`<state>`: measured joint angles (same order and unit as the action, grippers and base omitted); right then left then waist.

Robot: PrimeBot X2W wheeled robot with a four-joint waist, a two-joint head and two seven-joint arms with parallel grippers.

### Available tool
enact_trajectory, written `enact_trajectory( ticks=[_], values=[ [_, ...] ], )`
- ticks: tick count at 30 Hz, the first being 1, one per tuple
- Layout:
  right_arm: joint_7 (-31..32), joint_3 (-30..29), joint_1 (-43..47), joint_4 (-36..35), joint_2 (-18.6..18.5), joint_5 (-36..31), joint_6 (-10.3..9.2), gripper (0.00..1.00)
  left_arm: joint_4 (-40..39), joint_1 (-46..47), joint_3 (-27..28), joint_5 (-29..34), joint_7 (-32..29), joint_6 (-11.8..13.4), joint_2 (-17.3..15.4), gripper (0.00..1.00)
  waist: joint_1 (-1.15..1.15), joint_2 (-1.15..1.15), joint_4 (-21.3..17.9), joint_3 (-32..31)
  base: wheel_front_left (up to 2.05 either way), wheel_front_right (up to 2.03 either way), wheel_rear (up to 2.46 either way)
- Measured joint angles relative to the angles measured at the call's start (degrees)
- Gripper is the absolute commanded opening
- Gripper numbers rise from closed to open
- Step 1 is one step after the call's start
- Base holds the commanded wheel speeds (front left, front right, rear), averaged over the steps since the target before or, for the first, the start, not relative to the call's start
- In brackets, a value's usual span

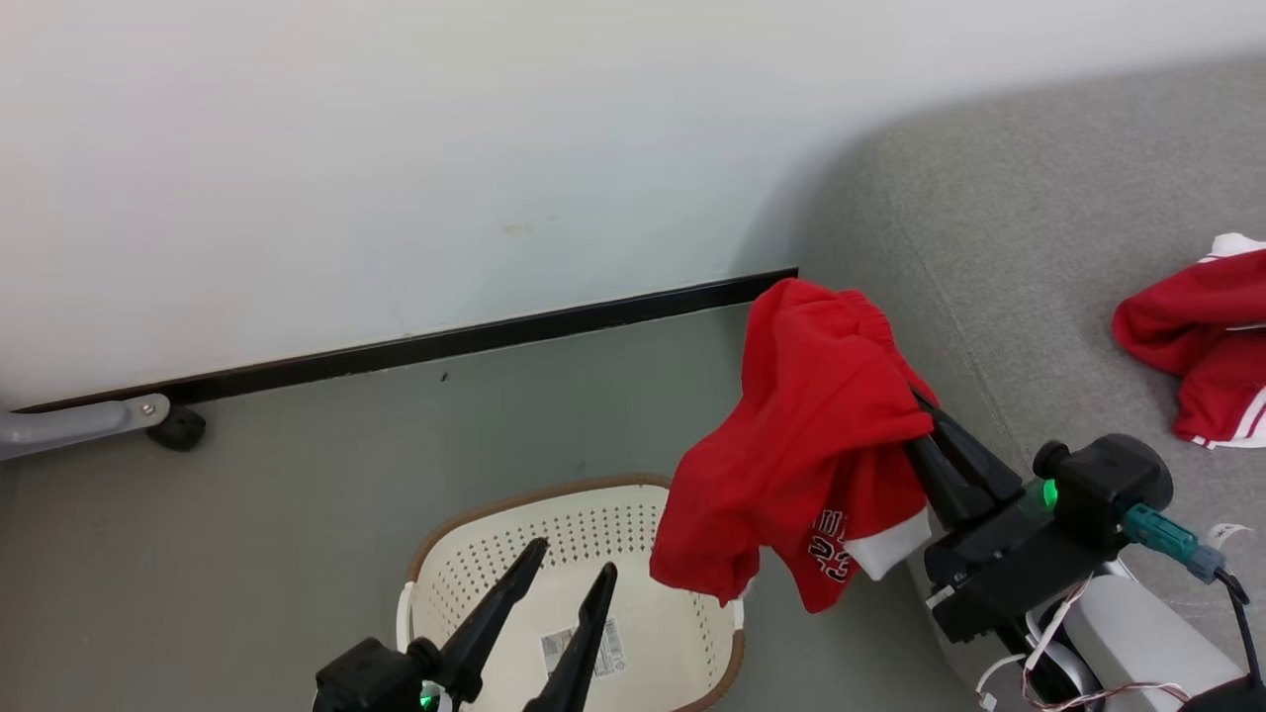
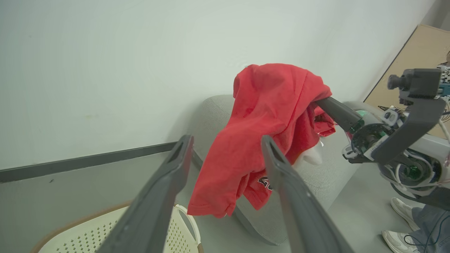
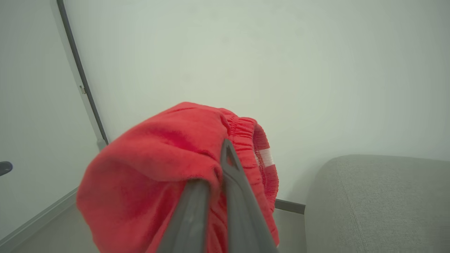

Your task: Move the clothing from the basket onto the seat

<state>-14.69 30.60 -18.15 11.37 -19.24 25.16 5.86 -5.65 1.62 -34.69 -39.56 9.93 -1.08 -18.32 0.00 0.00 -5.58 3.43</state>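
Nearest to me, the left end effector (image 1: 574, 556) hung with its two dark fingers spread wide and nothing between them. Right beneath it was the basket (image 1: 554, 489). The paper label (image 1: 584, 648) on the basket floor carried a barcode, but the print was too small to read.

Up and to the right of that, the right end effector (image 1: 925, 425) was clamped tight on a red garment (image 1: 811, 445), which draped over its fingertips and hung clear of the basket. Black-and-white figures (image 1: 831, 554) showed near the hem, too folded to read for certain. A small white tag (image 3: 266, 158) sat inside the elastic waistband, with no writing I could make out.

I judged this to be the carrying step. The garment hung at the near edge of the seat (image 1: 1039, 247), not over it. The next move called for swinging the right end effector further right across the cushion, lowering, then letting go.

Beyond it, another red piece (image 1: 1197, 336) with white stripe trim already lay on the seat.
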Motion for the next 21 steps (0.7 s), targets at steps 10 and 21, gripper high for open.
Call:
enact_trajectory(
  ticks=[10, 21],
  values=[
    [0.00, -1.99, 0.87, -1.05, -0.75, -0.45, -0.56, 0.00, -1.19, -0.96, 1.05, 0.63, 1.78, 0.05, -0.32, 1.00, 0.00, 0.00, -4.96, 0.06, 0.00, 0.00, 0.00],
    [0.01, -5.38, 2.44, -2.16, -1.79, -0.47, -1.41, 0.00, -1.53, -1.01, 1.57, 1.09, 2.36, 0.05, -0.46, 1.00, 0.00, 0.00, -10.55, 0.46, 0.00, 0.00, 0.00]
  ],
)
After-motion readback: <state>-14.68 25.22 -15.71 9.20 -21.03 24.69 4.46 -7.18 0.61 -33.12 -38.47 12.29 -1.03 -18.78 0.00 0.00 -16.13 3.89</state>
